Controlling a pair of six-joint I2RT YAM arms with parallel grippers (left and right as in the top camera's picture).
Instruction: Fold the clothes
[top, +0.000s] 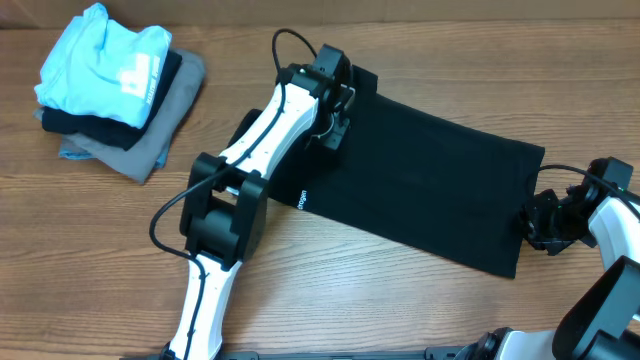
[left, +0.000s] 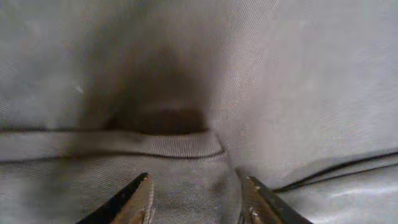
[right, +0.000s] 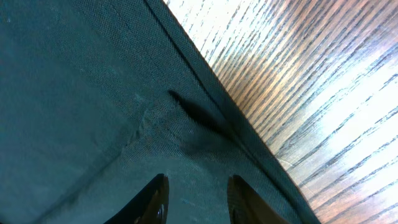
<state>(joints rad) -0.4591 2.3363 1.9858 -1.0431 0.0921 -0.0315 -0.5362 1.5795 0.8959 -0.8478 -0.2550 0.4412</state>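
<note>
The black polo shirt (top: 420, 190) lies flat across the middle of the table, with a small white mark (top: 303, 197) near its left edge. My left gripper (top: 328, 135) hangs over the shirt's upper left part. In the left wrist view its jaws (left: 198, 179) stand apart just above the cloth (left: 298, 74), by a ribbed band (left: 124, 144). My right gripper (top: 532, 224) is at the shirt's right edge. Its jaws (right: 198, 178) are also apart, over the fabric (right: 74, 93) next to the hem. Neither gripper holds anything.
A pile of folded garments sits at the back left: a light blue shirt (top: 105, 60) on top, a dark one under it, then a grey one, and a blue one at the bottom. Bare wooden table (top: 100, 250) surrounds the shirt and shows in the right wrist view (right: 311, 93).
</note>
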